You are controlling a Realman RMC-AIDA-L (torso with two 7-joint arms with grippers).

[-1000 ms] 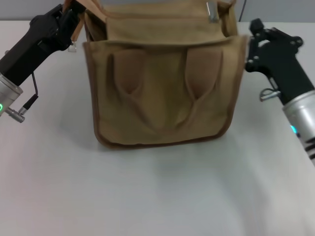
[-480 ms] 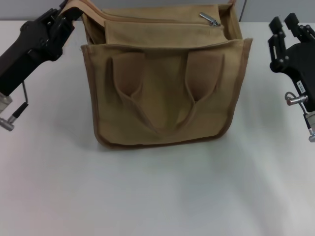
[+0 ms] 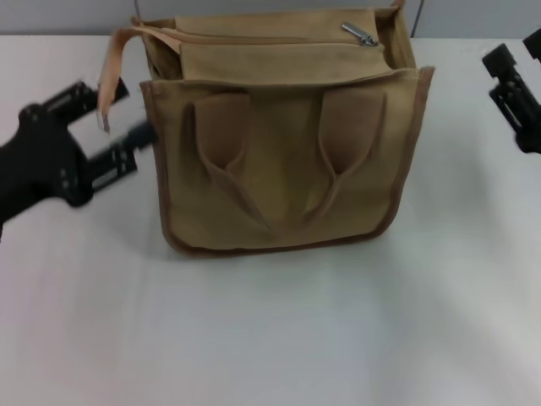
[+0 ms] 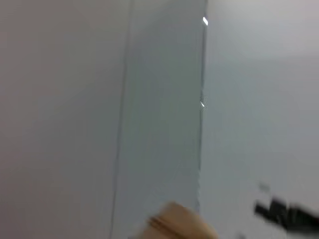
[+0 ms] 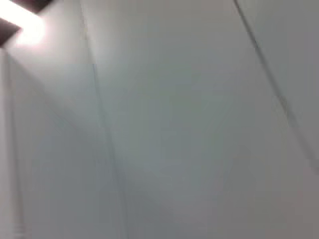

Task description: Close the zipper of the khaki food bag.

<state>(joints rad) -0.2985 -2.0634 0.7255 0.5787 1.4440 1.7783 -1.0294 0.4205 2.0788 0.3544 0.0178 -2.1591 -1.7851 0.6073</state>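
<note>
The khaki food bag (image 3: 279, 161) stands upright in the middle of the white table, its two handles lying flat on its front. The zipper (image 3: 254, 39) runs across the top panel, and its silver pull tab (image 3: 359, 34) lies at the right end. My left gripper (image 3: 127, 118) is open and empty, just left of the bag, level with its front panel and apart from it. My right gripper (image 3: 517, 51) is open and empty at the right edge of the head view, well clear of the bag. The left wrist view shows only a tan corner of the bag (image 4: 174, 223).
A loose tan strap (image 3: 110, 72) hangs down the bag's left side, close above my left gripper's fingers. The white table (image 3: 270, 338) spreads in front of the bag. A grey wall runs behind it. The right wrist view shows grey panels and a bright light at the top left.
My left gripper let go of the strap at the bag's top left corner and dropped down and toward the front. The strap now hangs loose. My right gripper drew away to the right.
</note>
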